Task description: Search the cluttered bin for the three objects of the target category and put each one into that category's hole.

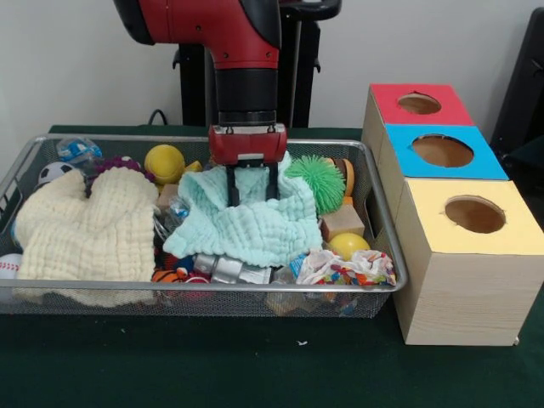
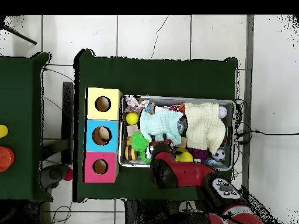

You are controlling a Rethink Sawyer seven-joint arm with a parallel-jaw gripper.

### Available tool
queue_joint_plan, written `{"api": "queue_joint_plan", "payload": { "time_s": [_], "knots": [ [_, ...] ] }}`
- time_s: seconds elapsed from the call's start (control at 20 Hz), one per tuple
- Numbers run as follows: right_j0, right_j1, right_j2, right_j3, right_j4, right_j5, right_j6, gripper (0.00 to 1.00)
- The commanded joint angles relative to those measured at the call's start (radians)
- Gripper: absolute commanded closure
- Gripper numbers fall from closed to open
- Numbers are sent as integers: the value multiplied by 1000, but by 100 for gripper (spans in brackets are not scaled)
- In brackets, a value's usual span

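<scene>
1. The red and black arm comes down into the wire bin from above.
2. The gripper sits right on the mint green cloth in the middle of the bin. Its two black fingers stand wide apart, and their tips press into the cloth. A fold of the cloth bunches up between them, but the gripper is still open, not yet pinching the cloth.
3. A big cream cloth lies at the left side of the bin in the front view.
4. A yellow ball sits at the far side, behind the two cloths.
5. A fuzzy green ball sits just to the right of the gripper.
6. A small yellow ball lies near the right end, beside a wooden block.
7. A cloth with colored dots lies at the near right corner.
8. Three boxes stand in a row right of the bin. The red box is farthest, the blue box is in the middle, and the yellow box is nearest. Each has a round hole on top.
9. Everything stands on a dark green table.
</scene>
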Motion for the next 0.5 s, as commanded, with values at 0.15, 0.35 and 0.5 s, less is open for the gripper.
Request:
{"api": "queue_joint_plan", "payload": {
  "time_s": [0.15, 0.35, 0.5],
  "knots": [
    [-26, 108, -16, -119, -34, 102, 78, 100],
    [-38, 18, 13, -72, -32, 127, 90, 100],
    [-59, -55, 63, -24, -13, 225, 84, 100]
  ]
}}
